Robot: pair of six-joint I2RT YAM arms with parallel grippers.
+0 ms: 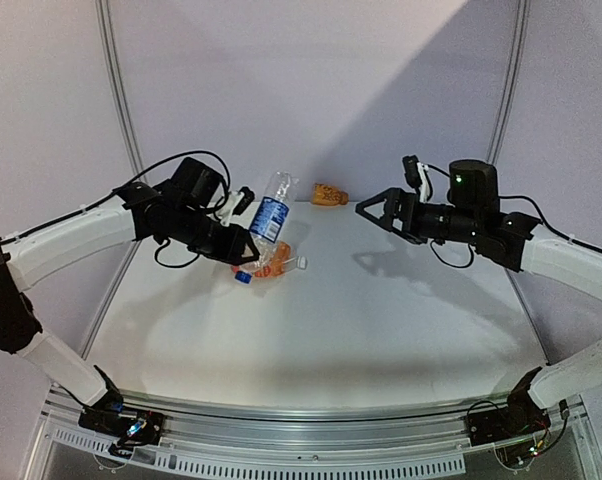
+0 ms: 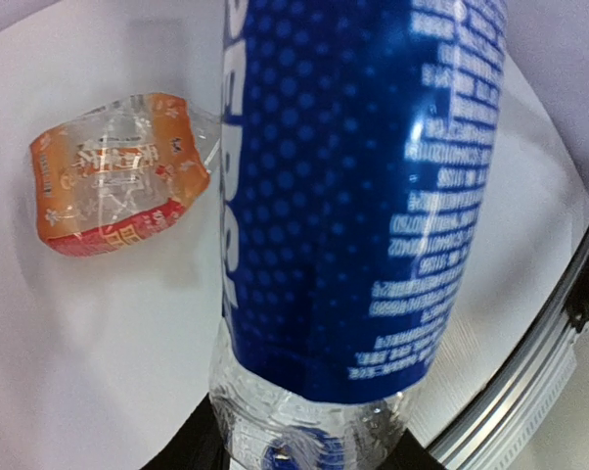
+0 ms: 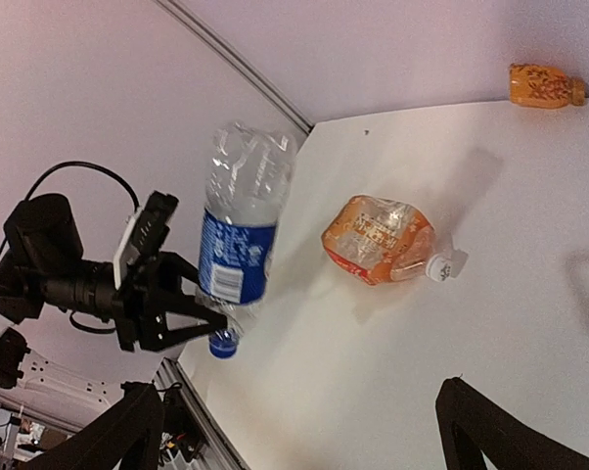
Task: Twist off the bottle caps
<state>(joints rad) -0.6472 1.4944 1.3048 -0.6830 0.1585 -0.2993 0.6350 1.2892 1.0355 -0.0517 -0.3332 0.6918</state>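
— Top external, left side first. Your left pincer (image 1: 243, 247) is clamped narrow on the water bottle (image 1: 270, 215), gripping it low down near the cap end. The bottle is tilted, with the base up and leaning toward the back wall (image 1: 311, 90) and the dark blue cap (image 1: 243, 277) at the bottom.

— Cap on or off?

— On the bottle, as far as the right wrist view lets you read it. It sits just below your pincer's grip. It hangs clear of the table (image 1: 401, 330).

— Left wrist view?

— Mostly blue label (image 2: 353, 196), filling your picture. The clear ribbed neck (image 2: 304, 431) is at the bottom edge, with dark fingers (image 2: 187, 455) on either side of it.

— Second bottle?

— The orange bottle (image 1: 273, 262) lies on its side on the table, near the held one and on its right. In the right wrist view you can see the two bottles are apart. The white cap (image 1: 303, 263) is at its neck end, pointing toward your right arm's side. Both pincers are clear of it.

— Right side?

— Your right pincer (image 1: 373, 214) hangs above the table with its jaws spread wide and nothing in them. It is well apart from both bottles, tips aimed toward them.

— Anything else?

— One small orange item (image 1: 327, 194) lies at the far edge of the table against the back wall. In the top view it falls between your two pincers. It is another bottle, lying on its side.
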